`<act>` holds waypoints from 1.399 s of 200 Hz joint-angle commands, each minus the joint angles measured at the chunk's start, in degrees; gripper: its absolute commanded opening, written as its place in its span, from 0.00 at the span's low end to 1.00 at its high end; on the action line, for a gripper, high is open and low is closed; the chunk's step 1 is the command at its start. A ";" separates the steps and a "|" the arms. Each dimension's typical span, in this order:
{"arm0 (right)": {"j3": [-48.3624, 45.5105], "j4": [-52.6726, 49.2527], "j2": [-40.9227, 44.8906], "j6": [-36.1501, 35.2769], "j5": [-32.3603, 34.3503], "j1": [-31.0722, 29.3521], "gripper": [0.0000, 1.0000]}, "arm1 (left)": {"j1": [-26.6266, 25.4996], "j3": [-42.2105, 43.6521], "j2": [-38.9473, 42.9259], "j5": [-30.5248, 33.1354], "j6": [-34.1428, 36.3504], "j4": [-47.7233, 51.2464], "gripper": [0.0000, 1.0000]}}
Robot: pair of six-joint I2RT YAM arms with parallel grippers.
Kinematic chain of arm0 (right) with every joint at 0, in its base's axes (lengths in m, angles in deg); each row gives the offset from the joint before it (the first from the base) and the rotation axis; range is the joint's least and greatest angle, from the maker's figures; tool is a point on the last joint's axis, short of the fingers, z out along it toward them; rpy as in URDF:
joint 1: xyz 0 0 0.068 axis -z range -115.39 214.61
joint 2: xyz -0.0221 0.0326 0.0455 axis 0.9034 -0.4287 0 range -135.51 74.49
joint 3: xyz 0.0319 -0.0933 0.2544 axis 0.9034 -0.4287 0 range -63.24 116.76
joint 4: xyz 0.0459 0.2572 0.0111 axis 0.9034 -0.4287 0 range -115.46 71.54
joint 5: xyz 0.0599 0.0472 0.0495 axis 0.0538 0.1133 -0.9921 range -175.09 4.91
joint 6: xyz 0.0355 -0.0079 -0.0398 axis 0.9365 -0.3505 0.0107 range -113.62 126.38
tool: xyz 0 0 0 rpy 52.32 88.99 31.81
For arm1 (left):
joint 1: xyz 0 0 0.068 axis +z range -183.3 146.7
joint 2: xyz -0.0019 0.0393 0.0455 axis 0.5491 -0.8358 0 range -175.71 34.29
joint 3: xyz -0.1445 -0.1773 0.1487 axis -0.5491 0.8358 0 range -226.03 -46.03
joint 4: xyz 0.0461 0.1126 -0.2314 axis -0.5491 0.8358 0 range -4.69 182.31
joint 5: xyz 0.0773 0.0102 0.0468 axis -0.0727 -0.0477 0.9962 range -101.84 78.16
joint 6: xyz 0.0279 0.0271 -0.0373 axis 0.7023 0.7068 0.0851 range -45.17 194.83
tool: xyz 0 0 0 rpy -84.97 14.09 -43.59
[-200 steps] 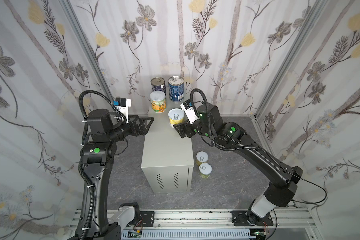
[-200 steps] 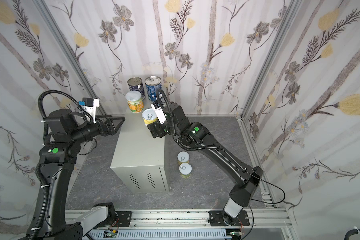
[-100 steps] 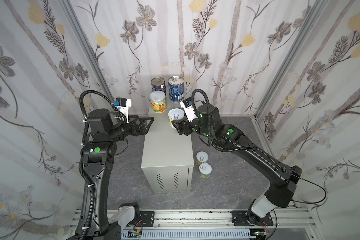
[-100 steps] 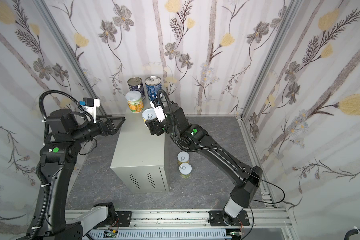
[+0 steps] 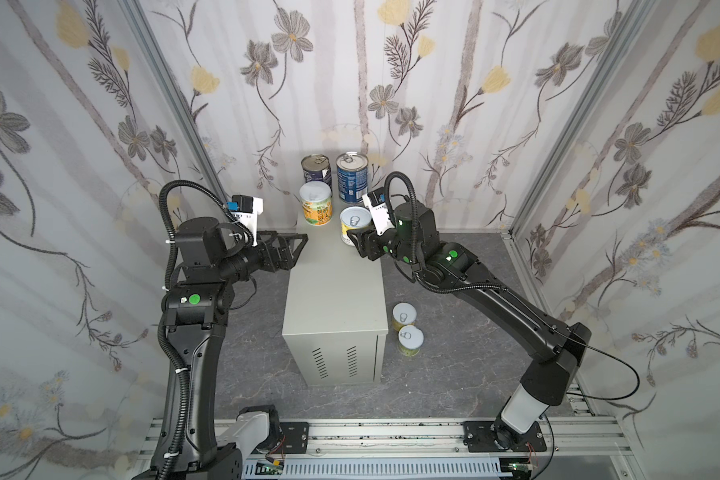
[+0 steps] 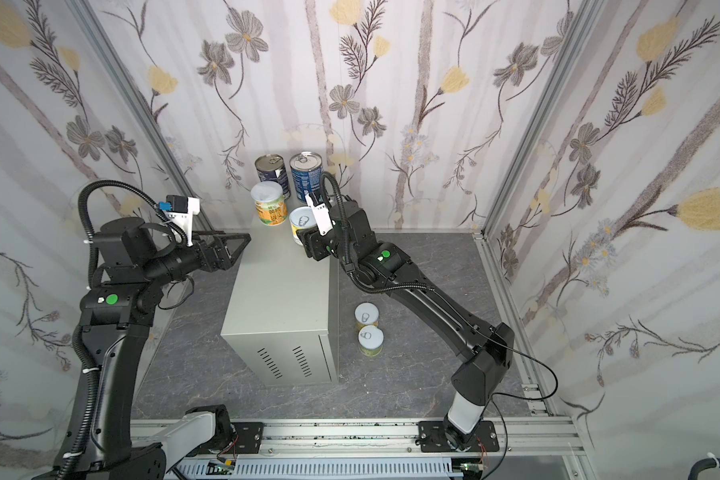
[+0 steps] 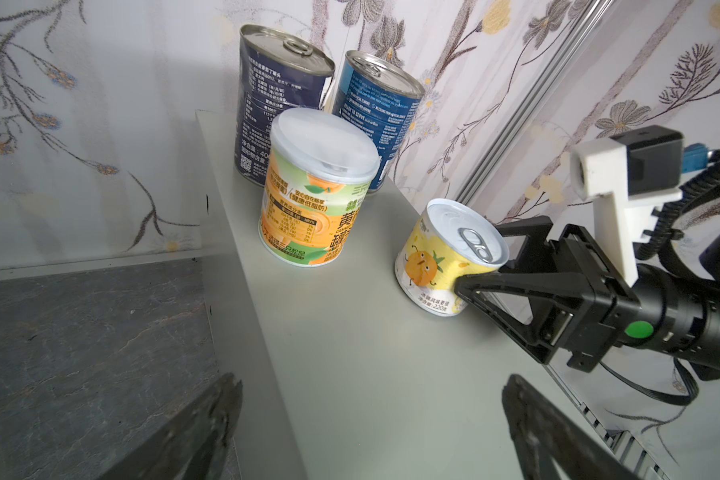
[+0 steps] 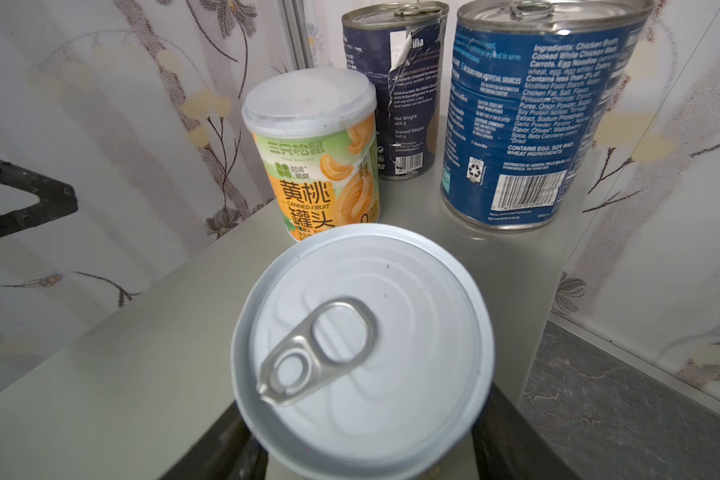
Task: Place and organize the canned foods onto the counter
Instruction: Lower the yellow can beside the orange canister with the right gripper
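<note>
My right gripper clamps the yellow can, far right on the counter. My left gripper stands open at the left edge.

Four cans stand on counter, two others beside it.

Through the right wrist camera the yellow can shows only its lid, label hidden underneath; the right gripper is cut off at the frame edge. In the left wrist view the left gripper is blurred and cropped, and the peach can covers part of the navy tin and blue tin. In a top view, print on the floor cans is too small to read.
</note>
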 commanded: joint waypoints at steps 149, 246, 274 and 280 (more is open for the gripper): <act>7.65 2.00 -7.76 -2.33 1.21 1.68 0.67 | -0.02 -0.10 -0.28 -0.09 -0.30 -1.66 1.00; 9.47 1.98 -9.75 -2.55 2.40 1.74 0.68 | -0.02 -0.32 -0.54 -0.14 -0.29 -1.63 1.00; 9.52 1.73 -9.90 -2.63 2.62 1.79 0.69 | -0.02 -0.28 -0.54 -0.27 -0.31 -1.57 1.00; 9.46 1.76 -9.84 -2.72 2.59 1.78 0.69 | -0.01 -0.28 -0.54 -0.27 -0.29 -1.58 1.00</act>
